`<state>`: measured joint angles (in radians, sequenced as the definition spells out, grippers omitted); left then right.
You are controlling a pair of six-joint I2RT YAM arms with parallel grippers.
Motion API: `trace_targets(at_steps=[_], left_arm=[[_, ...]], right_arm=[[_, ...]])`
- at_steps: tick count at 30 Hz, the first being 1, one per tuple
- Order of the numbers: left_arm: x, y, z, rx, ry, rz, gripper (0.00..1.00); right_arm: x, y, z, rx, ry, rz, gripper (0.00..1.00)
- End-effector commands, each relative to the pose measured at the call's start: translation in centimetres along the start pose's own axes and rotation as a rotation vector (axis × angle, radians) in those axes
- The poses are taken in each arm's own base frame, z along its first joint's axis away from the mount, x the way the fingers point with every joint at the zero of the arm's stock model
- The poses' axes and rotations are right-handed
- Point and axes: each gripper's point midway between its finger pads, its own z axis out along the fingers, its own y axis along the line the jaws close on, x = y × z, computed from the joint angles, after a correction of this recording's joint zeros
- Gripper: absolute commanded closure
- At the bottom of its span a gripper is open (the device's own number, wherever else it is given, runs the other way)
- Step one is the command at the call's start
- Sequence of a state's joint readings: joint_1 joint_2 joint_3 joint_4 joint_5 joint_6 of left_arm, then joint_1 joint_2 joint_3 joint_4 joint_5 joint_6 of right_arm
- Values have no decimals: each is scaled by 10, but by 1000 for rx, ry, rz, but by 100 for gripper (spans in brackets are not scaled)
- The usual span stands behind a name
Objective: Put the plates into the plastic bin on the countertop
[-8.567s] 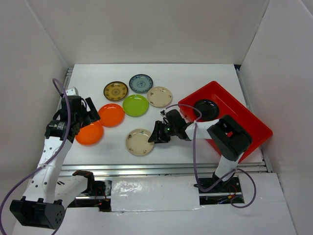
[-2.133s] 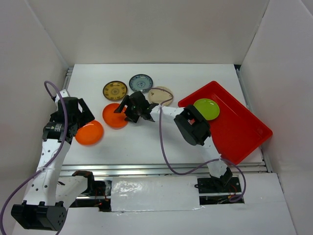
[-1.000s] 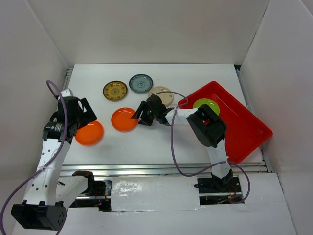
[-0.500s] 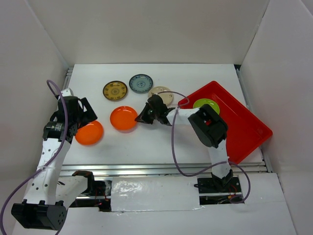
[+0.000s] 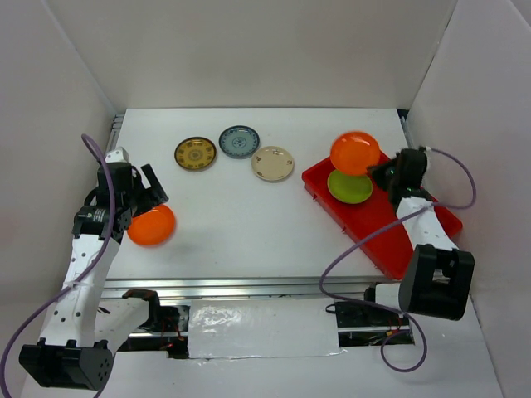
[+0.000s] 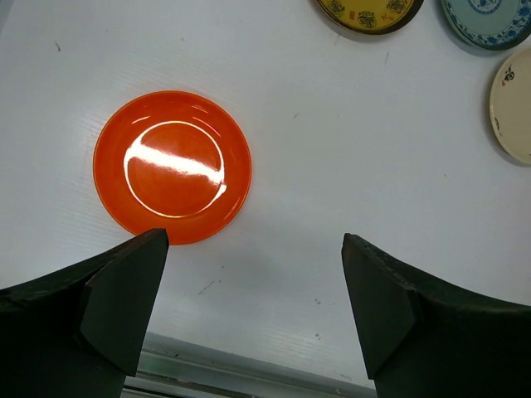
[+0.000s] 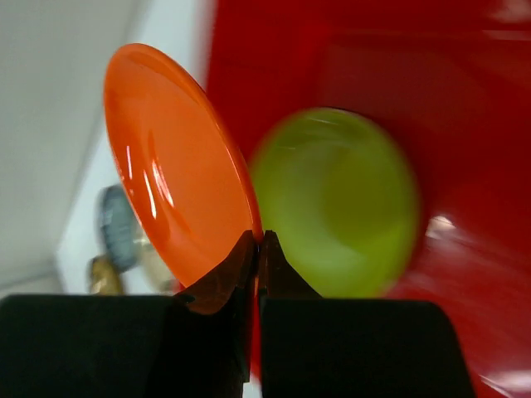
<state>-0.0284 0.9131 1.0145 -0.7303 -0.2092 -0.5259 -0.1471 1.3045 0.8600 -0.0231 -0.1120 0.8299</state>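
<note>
My right gripper (image 5: 378, 171) (image 7: 259, 241) is shut on the rim of an orange plate (image 5: 355, 152) (image 7: 178, 166). It holds the plate tilted on edge above the left end of the red plastic bin (image 5: 419, 222) (image 7: 465, 83). A lime green plate (image 5: 349, 186) (image 7: 340, 199) lies in the bin just below. My left gripper (image 5: 143, 196) (image 6: 253, 249) hangs open over the white countertop (image 5: 249, 224). A second orange plate (image 5: 152, 225) (image 6: 172, 167) lies flat just beyond its left finger.
Three plates lie in a row at the back: yellow-brown patterned (image 5: 195, 153) (image 6: 369, 8), blue-grey patterned (image 5: 239, 141) (image 6: 489, 21) and beige (image 5: 272, 163) (image 6: 514, 104). A metal rail (image 5: 274, 286) runs along the front edge. White walls close in both sides.
My right gripper shut on the orange plate in the middle of the countertop, then swung right and lifted it over the bin. The left arm has barely moved.
</note>
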Motion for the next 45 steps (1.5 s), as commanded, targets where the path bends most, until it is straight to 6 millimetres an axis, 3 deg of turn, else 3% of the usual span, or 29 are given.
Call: trace_targets(at_steps=[1,2,5,10,12,13,14,17,21,22,24,25,27,28,29,30,31,32,33,34,35,36,37,38,41,45], left_arm=[[-11,-10,-3,58,-41,16,1],[-11,-10,-4,59,-42,16,1],[-10,-9,-2,52,-35,17,1],[-10,-10,0,51,-31,18,1],[-9,-9,0,50,-30,19,1],[-9,-9,1,49,-27,21,1],[-9,-9,1,49,-27,22,1],[-8,-10,2,51,-21,21,1],[-8,-10,3,50,-18,23,1],[-8,-9,2,44,-21,20,1],[-9,-6,1,25,-23,8,1],[-13,1,-1,-16,-44,-1,1],[-17,11,-5,-76,-66,-38,1],[-21,23,-7,-141,-92,-51,1],[-23,27,-9,-168,-107,-79,1],[-26,32,-11,-198,-121,-94,1],[-23,38,-14,-230,-115,-102,1],[-28,48,-18,-287,-139,-121,1],[-29,53,-21,-317,-149,-152,1],[-29,59,-24,-344,-156,-166,1],[-31,65,-28,-370,-175,-181,1],[-32,66,-31,-369,-188,-198,1],[-33,67,-34,-373,-197,-204,1],[-35,74,-34,-391,-208,-220,1],[-36,73,-36,-376,-224,-219,1],[-34,71,-33,-370,-205,-208,1]], right_arm=[[23,-68,-15,122,96,17,100],[16,-83,-17,150,73,36,100],[15,-101,-16,176,69,60,100],[28,-100,-3,140,139,87,100],[29,-90,-2,120,137,72,86],[30,-87,-3,112,134,64,70],[26,-79,-4,100,117,57,37],[24,-60,-12,80,91,19,0],[7,-36,-40,131,-65,-66,0],[6,-13,-58,128,-159,-136,0],[27,21,-72,37,-141,-183,0],[57,55,-79,-94,-62,-216,0],[98,89,-80,-236,44,-240,0],[147,115,-96,-375,198,-263,0],[171,127,-99,-431,257,-268,0],[213,130,-91,-452,374,-289,0],[232,154,-95,-535,412,-278,0],[279,166,-113,-599,544,-317,0],[316,182,-100,-602,617,-334,0],[341,193,-102,-620,672,-346,0],[381,200,-116,-650,771,-375,0],[415,217,-101,-638,829,-373,0],[433,226,-100,-643,866,-371,0],[465,239,-97,-664,922,-372,0],[512,253,-85,-621,944,-374,0],[550,254,-80,-570,1030,-323,3]])
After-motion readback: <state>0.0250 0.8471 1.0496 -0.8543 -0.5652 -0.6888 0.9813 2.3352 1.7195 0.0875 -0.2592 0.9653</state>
